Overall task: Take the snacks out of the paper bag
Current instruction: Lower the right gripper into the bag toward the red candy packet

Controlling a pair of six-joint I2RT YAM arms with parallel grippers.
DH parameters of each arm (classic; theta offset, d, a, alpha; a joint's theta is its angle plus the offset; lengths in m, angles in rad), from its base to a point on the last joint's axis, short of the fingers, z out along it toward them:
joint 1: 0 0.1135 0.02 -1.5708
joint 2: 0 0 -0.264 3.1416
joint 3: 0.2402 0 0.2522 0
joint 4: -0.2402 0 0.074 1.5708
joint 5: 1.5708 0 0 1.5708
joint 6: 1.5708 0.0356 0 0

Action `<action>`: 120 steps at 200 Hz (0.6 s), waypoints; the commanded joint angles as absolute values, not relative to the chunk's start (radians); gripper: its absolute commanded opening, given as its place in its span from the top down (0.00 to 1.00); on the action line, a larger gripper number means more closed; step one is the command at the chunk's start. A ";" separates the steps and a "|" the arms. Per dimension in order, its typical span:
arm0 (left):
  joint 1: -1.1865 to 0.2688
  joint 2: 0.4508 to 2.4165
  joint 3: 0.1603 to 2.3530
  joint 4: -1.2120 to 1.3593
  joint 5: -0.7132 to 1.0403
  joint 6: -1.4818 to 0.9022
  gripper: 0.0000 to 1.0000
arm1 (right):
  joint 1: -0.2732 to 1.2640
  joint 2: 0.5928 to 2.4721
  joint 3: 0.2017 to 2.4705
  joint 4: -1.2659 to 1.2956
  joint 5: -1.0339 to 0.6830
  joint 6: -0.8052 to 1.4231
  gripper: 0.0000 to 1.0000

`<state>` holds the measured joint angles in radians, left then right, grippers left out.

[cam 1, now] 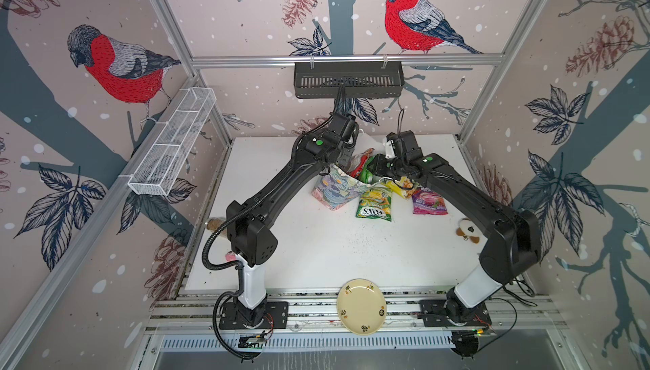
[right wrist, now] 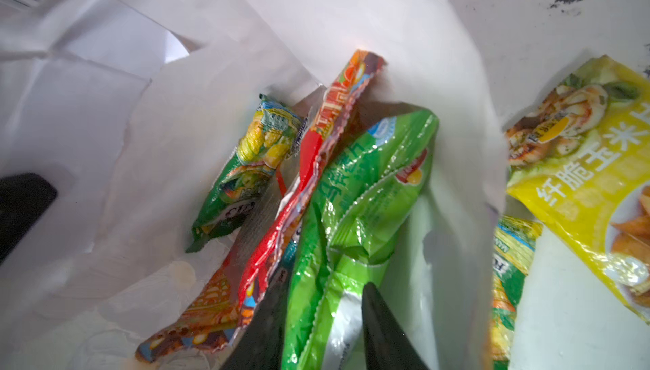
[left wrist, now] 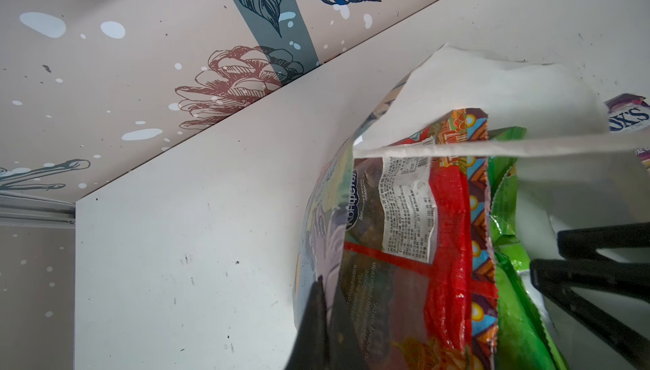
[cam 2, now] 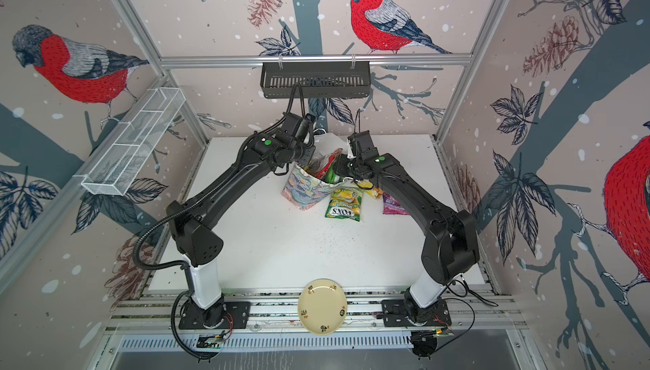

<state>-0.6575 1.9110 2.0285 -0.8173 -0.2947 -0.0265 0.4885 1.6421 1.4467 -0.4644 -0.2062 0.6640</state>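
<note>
Left tool (left wrist: 325,301) is clamped on the rim of the bag (cam 1: 334,192), near the far edge of the desk (cam 1: 316,252). Right tool (right wrist: 316,326) straddles the green packet (right wrist: 358,192) inside; whether it bites, I can't tell. Best: pinch the top seam, lift straight, clear the red packet (right wrist: 316,160).

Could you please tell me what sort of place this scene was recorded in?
Probably a robot data-collection booth, not a home: silver aluminium frame bars, bullfinch-printed wall panels, and two black robot arms bolted to slotted metal rails.
</note>
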 commanded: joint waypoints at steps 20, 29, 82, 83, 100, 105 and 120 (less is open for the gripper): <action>-0.660 1.911 2.028 -0.784 -0.272 -0.026 1.00 | 0.492 1.653 1.474 -0.377 -0.230 0.680 0.62; -0.660 1.911 2.028 -0.782 -0.270 -0.025 1.00 | 0.494 1.660 1.480 -0.377 -0.230 0.677 0.62; -0.659 1.912 2.028 -0.772 -0.272 -0.008 1.00 | 0.511 1.710 1.525 -0.389 -0.242 0.667 0.63; -0.658 1.912 2.028 -0.772 -0.272 -0.008 1.00 | 0.512 1.710 1.526 -0.389 -0.242 0.666 0.63; -0.660 1.911 2.027 -0.772 -0.270 -0.010 1.00 | 0.516 1.729 1.544 -0.398 -0.240 0.661 0.63; -0.660 1.911 2.026 -0.772 -0.269 -0.011 1.00 | 0.515 1.735 1.549 -0.403 -0.237 0.661 0.64; -0.659 1.911 2.026 -0.774 -0.270 -0.015 1.00 | 0.516 1.757 1.571 -0.433 -0.228 0.660 0.64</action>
<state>-0.6575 1.9129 2.0274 -0.8207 -0.2882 -0.0181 0.5137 1.7336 1.5429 -0.4084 -0.2367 0.6758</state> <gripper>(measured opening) 0.053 0.361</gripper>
